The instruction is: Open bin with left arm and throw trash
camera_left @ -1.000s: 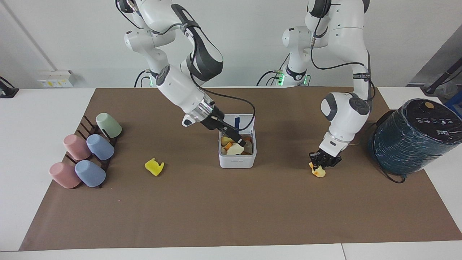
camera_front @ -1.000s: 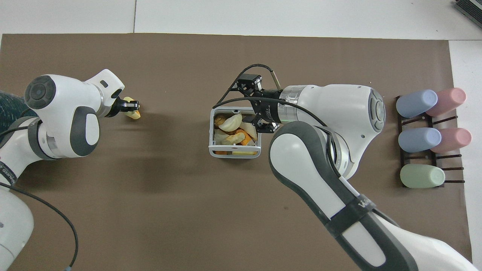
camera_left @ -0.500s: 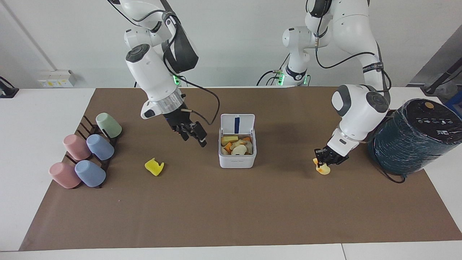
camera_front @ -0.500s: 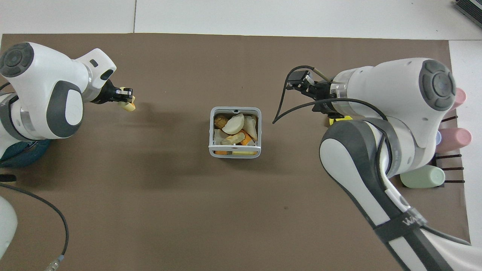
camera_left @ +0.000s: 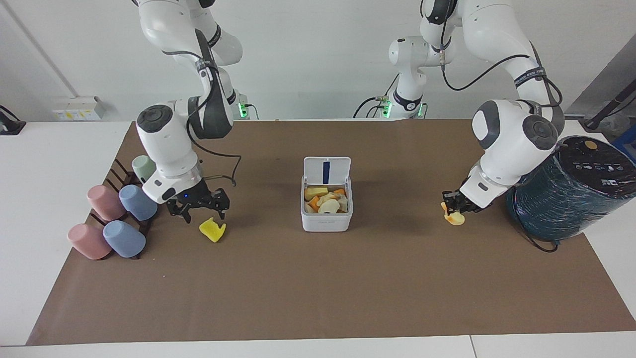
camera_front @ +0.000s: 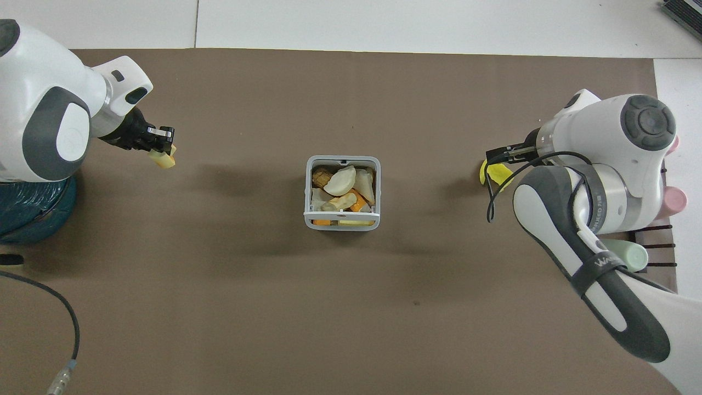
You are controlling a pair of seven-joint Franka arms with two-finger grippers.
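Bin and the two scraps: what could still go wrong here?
The bin already looks heaped, so another piece could roll off or keep the lid from shutting. The left gripper pinches the pale wedge by its top, so it may slip in transit. The right gripper, open over the yellow scrap, could nudge it aside while descending.

1. You had no word or number legible enough to read anywhere.
2. The band on the right arm [camera_front: 600, 262] carried pale lettering, too small to make out.
3. The teal cylinder [camera_left: 571, 191] bore small white marks on its top, unreadable.
4. The bin [camera_left: 326, 223] showed faint marks on its wall, illegible.
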